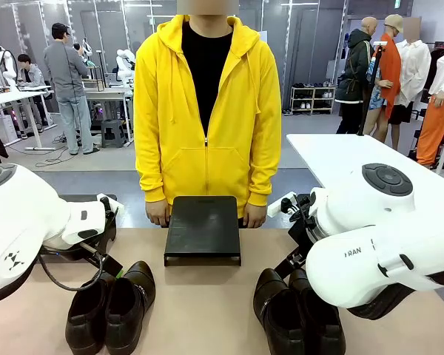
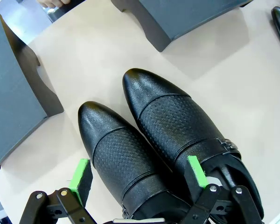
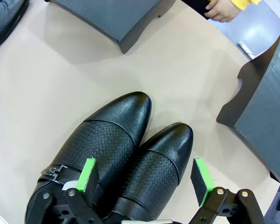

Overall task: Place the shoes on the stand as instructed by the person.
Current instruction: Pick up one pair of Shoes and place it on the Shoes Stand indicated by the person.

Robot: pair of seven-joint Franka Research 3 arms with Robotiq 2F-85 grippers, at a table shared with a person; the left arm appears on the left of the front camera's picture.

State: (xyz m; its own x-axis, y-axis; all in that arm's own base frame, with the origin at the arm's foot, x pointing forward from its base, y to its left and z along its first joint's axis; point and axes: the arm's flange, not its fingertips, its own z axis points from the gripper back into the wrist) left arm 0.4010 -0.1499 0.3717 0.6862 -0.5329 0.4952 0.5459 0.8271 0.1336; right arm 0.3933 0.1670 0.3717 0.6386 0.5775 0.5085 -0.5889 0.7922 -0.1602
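Two pairs of shoes [image 1: 129, 303] lie on the worktop [image 1: 207, 310], toes toward the stand [image 1: 202, 225] and the person [image 1: 206, 111] behind it; I think this gives each arm its own pair. The left pair [image 2: 144, 140] sits directly under my left jaws, the right pair [image 3: 126, 140] under my right jaws. Both jaws stand wide open, pointing down, with one shoe between the pads [image 2: 81, 177], nothing gripped.
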